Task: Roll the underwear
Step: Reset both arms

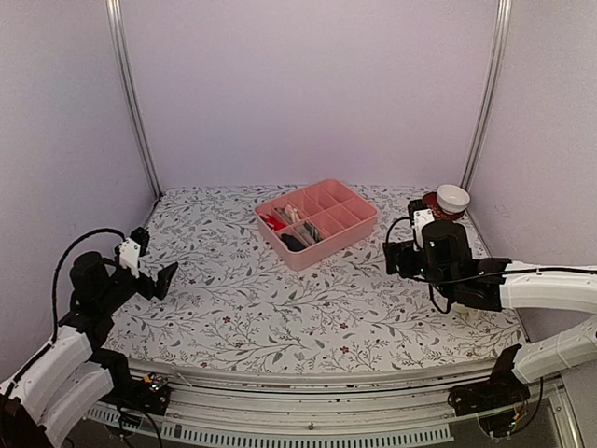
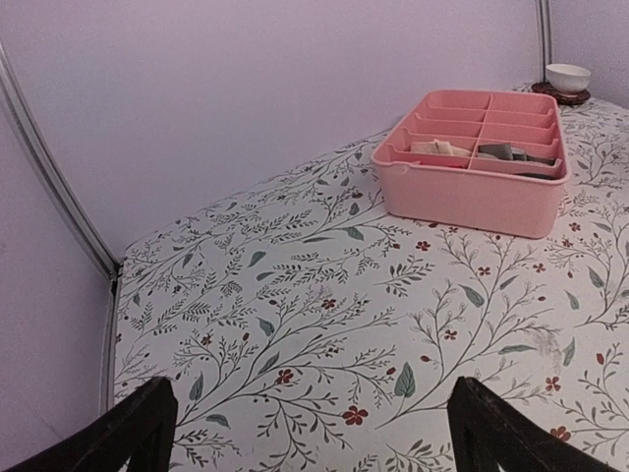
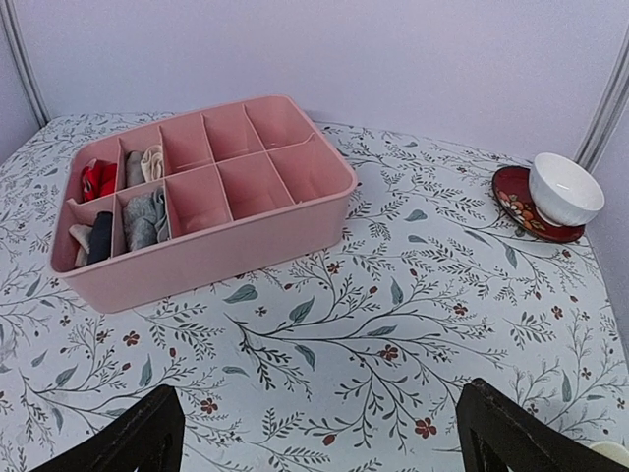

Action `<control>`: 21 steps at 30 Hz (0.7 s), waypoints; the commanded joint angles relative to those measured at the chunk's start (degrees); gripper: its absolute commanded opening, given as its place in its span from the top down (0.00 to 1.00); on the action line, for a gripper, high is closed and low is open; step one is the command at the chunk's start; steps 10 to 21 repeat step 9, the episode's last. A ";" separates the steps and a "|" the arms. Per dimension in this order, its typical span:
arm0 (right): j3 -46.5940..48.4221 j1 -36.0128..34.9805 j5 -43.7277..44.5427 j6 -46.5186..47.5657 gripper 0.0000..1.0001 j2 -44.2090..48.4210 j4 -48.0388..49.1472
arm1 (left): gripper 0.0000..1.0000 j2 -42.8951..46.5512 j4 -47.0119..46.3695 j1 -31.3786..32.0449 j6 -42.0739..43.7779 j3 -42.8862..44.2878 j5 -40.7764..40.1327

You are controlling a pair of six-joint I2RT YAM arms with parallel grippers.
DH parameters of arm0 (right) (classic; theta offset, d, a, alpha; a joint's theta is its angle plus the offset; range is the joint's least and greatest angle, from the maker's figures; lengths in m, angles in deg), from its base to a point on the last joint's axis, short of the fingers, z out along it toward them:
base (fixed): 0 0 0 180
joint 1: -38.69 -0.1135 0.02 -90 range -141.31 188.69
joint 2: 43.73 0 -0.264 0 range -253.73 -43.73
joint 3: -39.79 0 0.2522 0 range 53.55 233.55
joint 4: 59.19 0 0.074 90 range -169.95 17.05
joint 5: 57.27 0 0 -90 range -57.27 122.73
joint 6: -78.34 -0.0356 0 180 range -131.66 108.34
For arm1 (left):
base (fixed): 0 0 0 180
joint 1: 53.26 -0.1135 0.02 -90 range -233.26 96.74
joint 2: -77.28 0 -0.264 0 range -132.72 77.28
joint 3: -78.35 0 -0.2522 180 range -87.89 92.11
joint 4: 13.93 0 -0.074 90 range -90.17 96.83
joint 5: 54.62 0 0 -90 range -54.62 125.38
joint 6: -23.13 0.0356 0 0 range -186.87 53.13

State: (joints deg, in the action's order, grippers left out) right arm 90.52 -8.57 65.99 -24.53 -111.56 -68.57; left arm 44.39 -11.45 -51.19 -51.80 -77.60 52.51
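No grey garment lies loose on the table. A pink divided tray [image 1: 347, 241] stands at the middle back. In the right wrist view a bunched grey cloth [image 3: 145, 218] fills one near-left compartment of the tray [image 3: 226, 258], and a second grey piece [image 3: 134, 168] sits in the compartment behind it. I cannot make out their waistbands. My left gripper [image 1: 164, 279] is open and empty, raised over the table's left side [image 2: 310, 433]. My right gripper [image 1: 390, 258] is open and empty, right of the tray [image 3: 319, 438].
The tray also holds a red item [image 3: 96, 180], a beige one [image 3: 153, 160] and a dark one [image 3: 99, 236]; its other compartments show only pink. A white bowl [image 1: 453, 197] on a dark red saucer [image 3: 514, 199] stands at the back right corner. Walls close in three sides.
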 commanded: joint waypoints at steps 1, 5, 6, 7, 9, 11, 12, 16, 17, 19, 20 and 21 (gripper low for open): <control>-2.00 -0.39 3.83 1.53 0.01 0.31 4.32 | 0.02 1.39 -3.55 -0.48 -0.86 -0.92 0.12; -3.95 -0.38 2.87 3.24 0.01 2.93 6.76 | 0.01 1.57 -5.40 -0.48 -0.53 -1.95 -1.00; -4.49 -0.37 2.84 3.63 0.01 3.56 7.26 | 0.02 1.66 -6.32 -0.53 -0.31 -2.48 -0.72; -4.90 -0.38 2.94 3.90 0.01 4.17 7.63 | 0.02 1.68 -7.15 -0.49 0.00 -3.06 -0.25; -5.45 -0.37 3.04 4.47 0.01 4.86 8.29 | 0.01 1.96 -8.09 -0.48 1.04 -3.92 0.81; -5.45 -0.37 3.04 4.47 0.01 4.86 8.29 | 0.01 1.96 -8.09 -0.48 1.04 -3.92 0.81; -5.45 -0.37 3.04 4.47 0.01 4.86 8.29 | 0.01 1.96 -8.09 -0.48 1.04 -3.92 0.81; -5.45 -0.37 3.04 4.47 0.01 4.86 8.29 | 0.01 1.96 -8.09 -0.48 1.04 -3.92 0.81; -5.45 -0.37 3.04 4.47 0.01 4.86 8.29 | 0.01 1.96 -8.09 -0.48 1.04 -3.92 0.81; -5.45 -0.37 3.04 4.47 0.01 4.86 8.29 | 0.01 1.96 -8.09 -0.48 1.04 -3.92 0.81; -5.45 -0.37 3.04 4.47 0.01 4.86 8.29 | 0.01 1.96 -8.09 -0.48 1.04 -3.92 0.81; -5.45 -0.37 3.04 4.47 0.01 4.86 8.29 | 0.01 1.96 -8.09 -0.48 1.04 -3.92 0.81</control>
